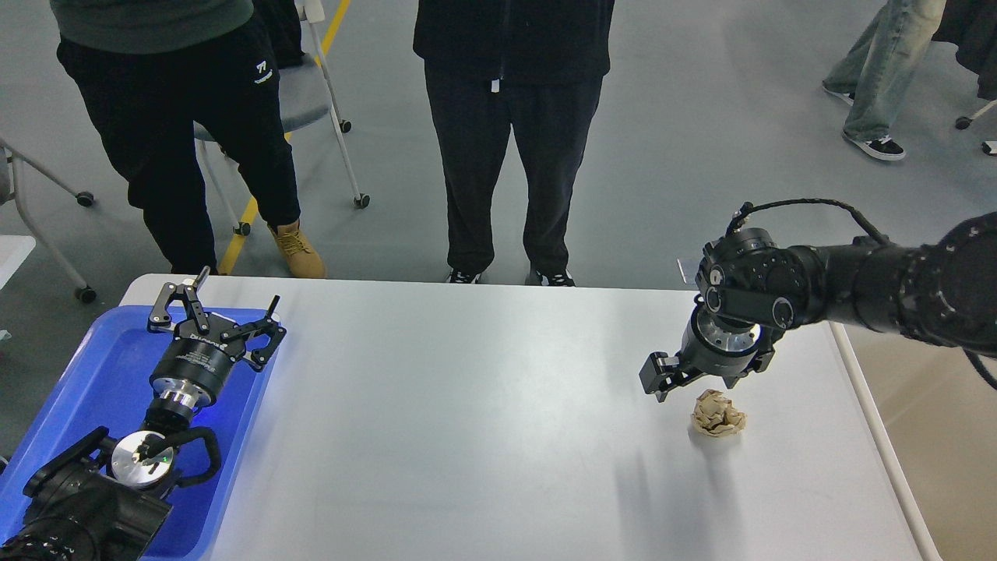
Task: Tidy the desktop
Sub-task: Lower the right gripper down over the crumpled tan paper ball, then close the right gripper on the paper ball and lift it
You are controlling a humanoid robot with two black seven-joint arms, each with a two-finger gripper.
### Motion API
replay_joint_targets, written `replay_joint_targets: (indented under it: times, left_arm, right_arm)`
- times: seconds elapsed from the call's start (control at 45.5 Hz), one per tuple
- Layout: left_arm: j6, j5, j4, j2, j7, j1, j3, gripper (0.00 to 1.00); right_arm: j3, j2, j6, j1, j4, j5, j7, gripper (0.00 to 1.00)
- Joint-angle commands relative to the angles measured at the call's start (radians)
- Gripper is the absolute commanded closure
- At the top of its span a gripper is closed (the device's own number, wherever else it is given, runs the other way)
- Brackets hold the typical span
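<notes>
The desktop (467, 405) is a wide light grey-white tabletop. A crumpled tan paper ball (717, 414) lies on its right part. My right gripper (701, 382) points down just above and behind the ball, with its fingers spread and nothing between them. My left gripper (220, 310) is open and empty, hovering over the far end of the blue tray (93, 382) at the table's left edge.
A beige bin (935, 436) stands just off the table's right edge. Two people (506, 140) stand close behind the far edge. Wheeled chairs (311, 101) stand at the back left. A third person walks at the far right.
</notes>
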Motion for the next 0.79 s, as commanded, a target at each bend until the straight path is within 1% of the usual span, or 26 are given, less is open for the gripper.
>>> replay_joint_targets:
  times: [0.0, 0.088, 0.22, 0.77]
  left_arm:
    - [0.0, 0.0, 0.0, 0.0, 0.0, 0.0, 0.0, 0.0]
    - [0.0, 0.0, 0.0, 0.0, 0.0, 0.0, 0.0, 0.0]
    - [0.0, 0.0, 0.0, 0.0, 0.0, 0.0, 0.0, 0.0]
    - [0.0, 0.0, 0.0, 0.0, 0.0, 0.0, 0.0, 0.0]
  right_arm:
    - [0.062, 0.003, -0.011, -0.102, -0.078, -0.086, 0.001, 0.0]
    - [0.074, -0.002, -0.024, -0.142, -0.108, -0.127, 0.001, 0.0]
    - [0.08, -0.002, -0.129, -0.211, -0.138, -0.207, 0.001, 0.0]
    - [0.086, -0.003, -0.146, -0.256, -0.175, -0.219, 0.001, 0.0]
